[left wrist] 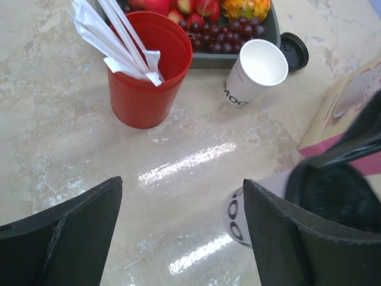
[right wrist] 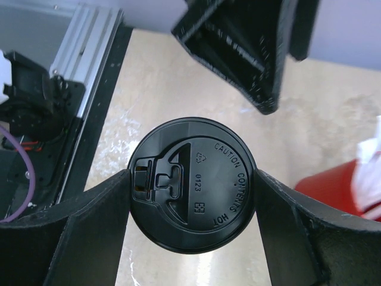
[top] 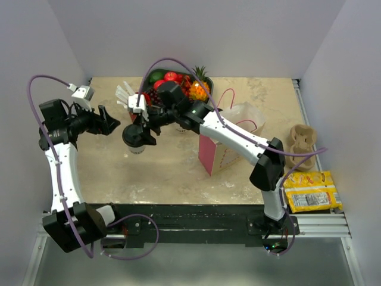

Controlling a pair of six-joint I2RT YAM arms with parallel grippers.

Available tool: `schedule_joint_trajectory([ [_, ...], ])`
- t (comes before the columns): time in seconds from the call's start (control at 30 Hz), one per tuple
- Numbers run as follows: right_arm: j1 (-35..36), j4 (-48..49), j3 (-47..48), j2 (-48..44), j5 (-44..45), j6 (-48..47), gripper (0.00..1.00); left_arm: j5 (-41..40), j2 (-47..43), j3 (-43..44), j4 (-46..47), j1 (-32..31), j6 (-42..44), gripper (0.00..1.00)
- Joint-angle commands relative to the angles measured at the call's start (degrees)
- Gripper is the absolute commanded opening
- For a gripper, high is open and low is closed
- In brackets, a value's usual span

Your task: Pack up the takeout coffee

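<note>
Held up above the bench (top: 166, 173), left of centre, is the takeout coffee (top: 136, 138), a white paper cup under a round black lid. The right hand (right wrist: 192, 173) comes at it from above with the arm reaching across from the far side. Its two fingers (right wrist: 89, 232) straddle the lid, and in the wrist view each one sits right against the rim, so the cup is gripped between them. From here the cup looks to be hanging clear of the bench.

The left hand (top: 112, 123) hovers just to the left of the coffee with its fingers spread wide and nothing between them, only bare bench below.

Behind the coffee stands a red cup (left wrist: 146, 89) stuffed with white straws (left wrist: 113, 30), and beside that a plain white paper cup (left wrist: 253, 77) with no lid. Both are just in front of a dark tray of fruit (top: 178, 83) at the back. To the right of the coffee a pink gift bag (top: 223, 152) stands open-topped. Well off at the right edge lie a cardboard cup carrier (top: 302, 142) and some yellow packets (top: 311, 190).
</note>
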Motion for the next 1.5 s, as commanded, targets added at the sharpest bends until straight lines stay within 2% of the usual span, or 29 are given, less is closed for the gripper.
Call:
schedule_joint_trajectory([
  [0.0, -0.56, -1.13, 1.46, -4.89, 1.10, 1.69, 0.76, 2.28, 1.67, 3.10, 5.23, -0.35, -3.14, 0.86],
  [0.17, -0.65, -2.35, -2.67, -7.00, 2.24, 0.11, 0.76, 3.07, 3.87, 1.43, 4.43, -0.87, -2.35, 0.86],
  [0.37, -1.35, -4.38, -5.05, -11.04, 2.86, 0.81, 0.76, 3.95, 2.56, -0.68, 5.66, -1.31, -2.09, 0.86],
  [0.57, -6.70, -6.22, -1.81, -14.99, -0.39, 7.65, 0.75, 2.03, 2.64, -1.30, 10.05, -4.38, -3.32, 0.86],
  [0.77, -17.23, -7.55, 4.00, -17.37, -2.59, 17.58, 0.74, -0.44, 5.01, 3.61, 15.76, -16.85, -5.68, 0.86],
  [0.97, -28.05, -0.87, 3.30, -22.37, -2.94, 27.35, 0.73, 2.54, 7.48, 7.66, 21.48, -21.78, -11.21, 0.84],
  [1.03, -30.00, 0.01, 3.21, -23.60, -1.89, 26.92, 0.73, 2.99, 8.26, 8.63, 22.45, -24.07, -11.58, 0.84],
  [1.13, -33.51, 0.28, 2.34, -25.89, 1.27, 25.51, 0.73, 4.13, 11.07, 12.49, 23.24, -31.26, -13.77, 0.84],
  [1.17, -35.18, 0.19, 2.16, -26.50, 2.50, 25.25, 0.73, 3.09, 11.95, 15.03, 23.24, -35.90, -14.56, 0.84],
  [1.27, -38.25, -0.60, 1.54, -29.14, 6.45, 23.75, 0.73, 0.10, 16.34, 19.25, 23.86, -44.08, -15.79, 0.84],
  [1.47, -40.81, -2.62, -1.70, -35.20, 17.70, 18.30, 0.75, -8.50, 25.57, 27.07, 22.45, -53.94, -12.99, 0.84],
])
